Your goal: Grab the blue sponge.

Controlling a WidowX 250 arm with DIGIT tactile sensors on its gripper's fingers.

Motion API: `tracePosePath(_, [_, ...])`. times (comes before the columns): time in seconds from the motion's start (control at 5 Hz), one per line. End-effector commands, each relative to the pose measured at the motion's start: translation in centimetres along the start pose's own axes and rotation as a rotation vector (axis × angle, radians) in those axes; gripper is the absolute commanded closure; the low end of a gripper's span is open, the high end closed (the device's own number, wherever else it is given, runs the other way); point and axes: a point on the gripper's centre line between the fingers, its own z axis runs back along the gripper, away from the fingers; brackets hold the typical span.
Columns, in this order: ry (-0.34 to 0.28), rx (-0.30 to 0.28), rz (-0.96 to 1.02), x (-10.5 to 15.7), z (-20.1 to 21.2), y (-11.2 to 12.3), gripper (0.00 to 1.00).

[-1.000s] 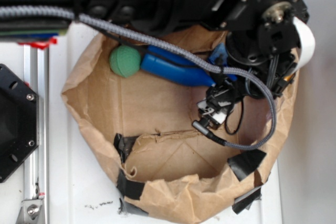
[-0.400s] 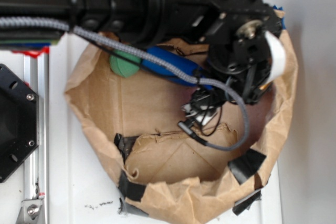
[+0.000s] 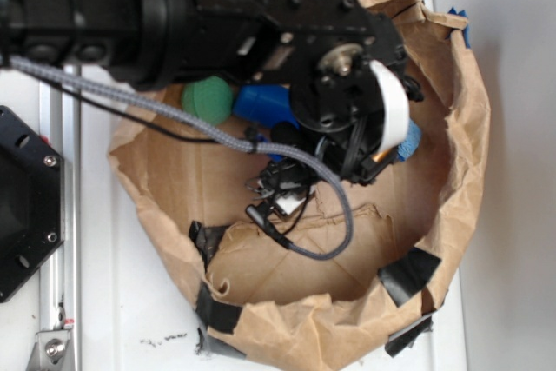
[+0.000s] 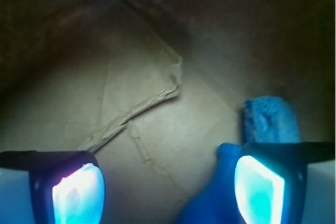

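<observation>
A brown paper bag (image 3: 156,180) with its rim rolled down lies open on the white bench (image 3: 122,336), patched with strips of black tape (image 3: 407,272) along its near edge. The black robot arm (image 3: 217,15) reaches in from the far-left corner and covers most of the bag's far side. A grey braided cable (image 3: 156,109) runs from the arm across the bag's left half and loops down over the floor of the bag.

Against the bag's far wall, a green ball (image 3: 207,100) sits touching one end of a smooth blue bottle-shaped pin (image 3: 265,103), whose other end disappears beneath the wrist. In the wrist view that pin (image 4: 207,203) shows as a rounded blue shape at the bottom edge, just beside the right finger.

The blue sponge (image 3: 408,139) lies on the bag's floor toward the right wall, peeking out just beside the white-banded wrist housing, which hides most of it from above. The wrist view shows the sponge (image 4: 269,120) more fully: a rough, lighter-blue textured block lying flat, directly beyond the right fingertip, with a creased fold of paper (image 4: 139,108) to its left.

The gripper (image 4: 168,184) hangs with its fingers spread wide apart, one at each lower corner of the wrist view, and bare paper between them; it grips nothing.
</observation>
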Motion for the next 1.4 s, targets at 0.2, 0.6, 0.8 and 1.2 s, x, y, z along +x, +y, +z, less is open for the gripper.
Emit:
tracePosePath(0.2, [-0.035,0.091,0.072,1.2,1.5,4.2,0.00])
tracePosePath(0.6, [-0.062,0.133,0.136,2.1,1.5,4.8,0.00])
tracePosePath(0.8, [-0.077,0.148,0.177,2.4,1.5,4.7,0.00])
tracePosePath(1.2, [-0.073,0.137,0.220,2.6,1.1,4.7,0.00])
